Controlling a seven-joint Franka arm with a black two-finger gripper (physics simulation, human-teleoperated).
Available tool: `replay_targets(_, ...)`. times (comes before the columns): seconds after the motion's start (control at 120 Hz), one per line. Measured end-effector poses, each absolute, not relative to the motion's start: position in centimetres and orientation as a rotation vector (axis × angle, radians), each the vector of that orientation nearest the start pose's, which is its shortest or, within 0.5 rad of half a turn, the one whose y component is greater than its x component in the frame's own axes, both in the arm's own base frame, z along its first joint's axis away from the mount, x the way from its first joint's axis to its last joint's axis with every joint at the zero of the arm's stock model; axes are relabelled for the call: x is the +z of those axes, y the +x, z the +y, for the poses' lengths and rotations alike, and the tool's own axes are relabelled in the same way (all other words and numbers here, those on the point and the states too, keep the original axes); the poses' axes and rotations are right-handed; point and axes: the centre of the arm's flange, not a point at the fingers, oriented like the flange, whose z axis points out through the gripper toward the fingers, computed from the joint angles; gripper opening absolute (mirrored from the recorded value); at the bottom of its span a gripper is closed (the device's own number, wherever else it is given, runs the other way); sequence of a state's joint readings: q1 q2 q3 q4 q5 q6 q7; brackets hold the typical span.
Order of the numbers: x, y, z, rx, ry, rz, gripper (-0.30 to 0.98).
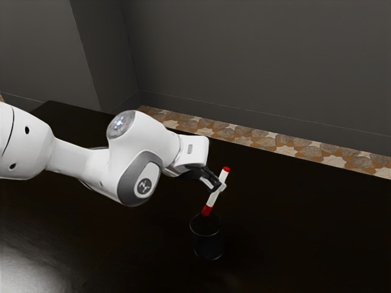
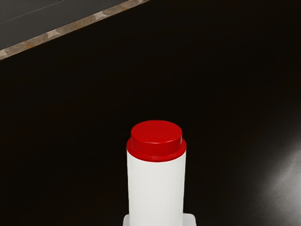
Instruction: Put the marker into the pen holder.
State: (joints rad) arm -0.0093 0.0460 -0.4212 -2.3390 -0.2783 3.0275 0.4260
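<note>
1. Exterior view: so the hand (image 1: 218, 187) has the marker (image 1: 213, 199) pinched at a tilt, its lower red end right by the mouth of the pen holder (image 1: 209, 247), below the hand on the dark table (image 1: 293, 232).
2. Wrist view: yep, pale fingertips (image 2: 189, 220) on both sides of the marker's white barrel.

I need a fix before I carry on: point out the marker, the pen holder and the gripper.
Marker (image 2: 156, 188): wrist view, on its white barrel, below the red end.
Pen holder (image 1: 209, 249): exterior view, on the lower part of its dark wall.
Gripper (image 1: 219, 185): exterior view, midway between its fingertips.
</note>
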Motion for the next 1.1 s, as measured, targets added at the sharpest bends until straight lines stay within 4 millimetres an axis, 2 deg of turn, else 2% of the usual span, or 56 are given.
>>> replay_targets(0.108,38.4,50.8,-21.6,-1.031,-2.978,0.912,-0.09)
replay_targets(0.292,38.3,50.4,-22.4,-1.032,-2.974,0.942,0.30)
replay_targets(0.408,38.3,50.5,-22.1,-1.034,-2.977,0.929,0.46)
replay_targets(0.542,39.0,50.5,-21.8,-1.048,-2.972,0.916,0.57)
replay_targets(0.7,39.3,50.6,-21.7,-1.047,-2.971,0.917,0.63)
replay_targets(0.758,40.7,51.5,-22.2,-1.037,-2.985,0.930,0.64)
replay_targets(0.808,42.5,54.0,-22.6,-0.974,-3.026,0.945,0.65)
replay_targets(0.833,43.8,56.2,-21.7,-0.934,-3.047,0.930,0.65)
replay_targets(0.85,45.0,58.1,-20.4,-0.907,-3.058,0.903,0.66)
replay_targets(0.892,48.0,62.4,-15.4,-0.832,-3.073,0.806,0.66)
replay_targets(0.942,51.2,64.7,-10.9,-0.724,-3.076,0.725,0.67)
replay_targets(1.008,55.3,65.1,-6.6,-0.599,-3.071,0.625,0.67)
replay_targets(1.058,58.5,63.3,-4.4,-0.526,-3.069,0.559,0.68)
replay_targets(1.1,59.6,61.3,-3.5,-0.447,-3.080,0.520,0.68)
